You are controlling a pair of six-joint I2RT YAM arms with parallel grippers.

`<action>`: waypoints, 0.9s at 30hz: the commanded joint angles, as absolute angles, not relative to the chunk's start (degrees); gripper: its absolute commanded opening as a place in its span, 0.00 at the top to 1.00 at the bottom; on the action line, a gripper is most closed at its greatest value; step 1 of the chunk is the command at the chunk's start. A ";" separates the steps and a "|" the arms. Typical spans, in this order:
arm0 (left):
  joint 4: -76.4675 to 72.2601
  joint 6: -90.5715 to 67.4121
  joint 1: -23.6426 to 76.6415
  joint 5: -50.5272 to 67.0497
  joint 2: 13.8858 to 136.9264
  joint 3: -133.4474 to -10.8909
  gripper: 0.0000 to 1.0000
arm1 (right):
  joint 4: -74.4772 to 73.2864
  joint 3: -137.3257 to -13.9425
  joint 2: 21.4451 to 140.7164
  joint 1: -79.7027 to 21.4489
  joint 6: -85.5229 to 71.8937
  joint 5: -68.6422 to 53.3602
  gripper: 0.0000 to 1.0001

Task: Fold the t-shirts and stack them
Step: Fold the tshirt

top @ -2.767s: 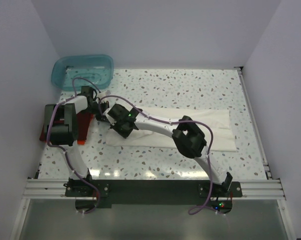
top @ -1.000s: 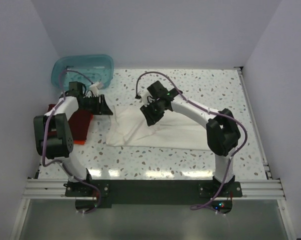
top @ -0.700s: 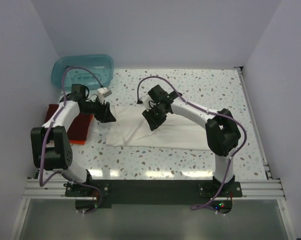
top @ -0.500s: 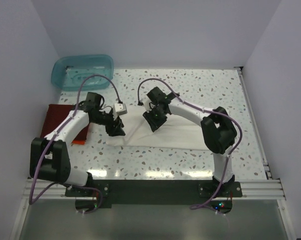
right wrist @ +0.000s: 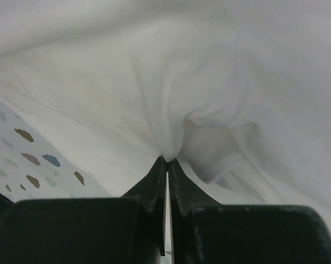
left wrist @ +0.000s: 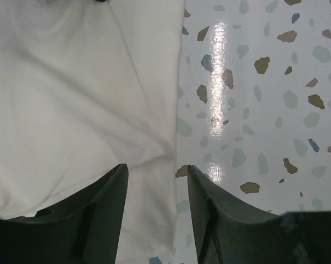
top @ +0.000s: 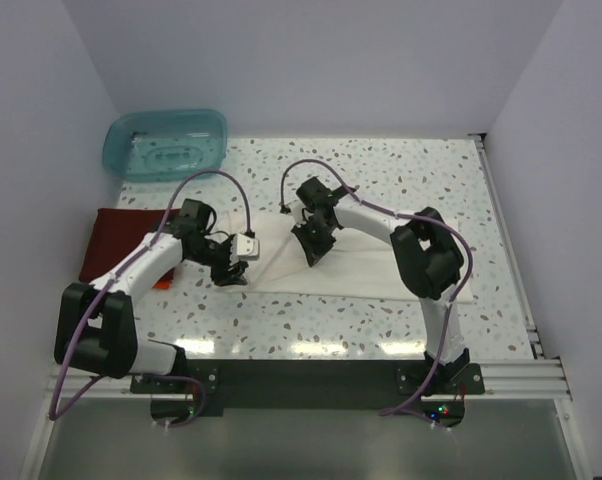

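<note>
Left tool (left wrist: 156,171) nearer; dark red cloth (top: 162,283) half-hidden

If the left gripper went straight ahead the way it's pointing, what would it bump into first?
Probably the edge of the white shirt. The left gripper points down with open jaws over that edge, the speckled table right beside it. How close it is, I can't tell.
</note>
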State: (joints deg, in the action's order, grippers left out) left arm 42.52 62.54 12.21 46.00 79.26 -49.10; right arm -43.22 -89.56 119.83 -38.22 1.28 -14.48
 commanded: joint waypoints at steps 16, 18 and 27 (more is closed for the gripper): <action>32.63 88.85 20.28 45.71 71.19 -39.82 0.59 | -47.72 -91.58 119.27 -34.98 2.90 -17.76 1.00; 29.72 91.40 22.23 43.86 70.23 -36.85 0.60 | -48.25 -91.67 119.53 -35.07 3.16 -17.05 1.00; 22.50 105.20 25.05 40.87 71.71 -32.87 0.60 | -48.60 -91.76 119.62 -34.98 3.08 -17.23 1.00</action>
State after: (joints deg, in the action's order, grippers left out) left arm 27.18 97.34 24.80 40.84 71.00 -32.73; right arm -46.87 -89.86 119.63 -34.87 2.63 -16.23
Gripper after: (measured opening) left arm 0.395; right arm 0.012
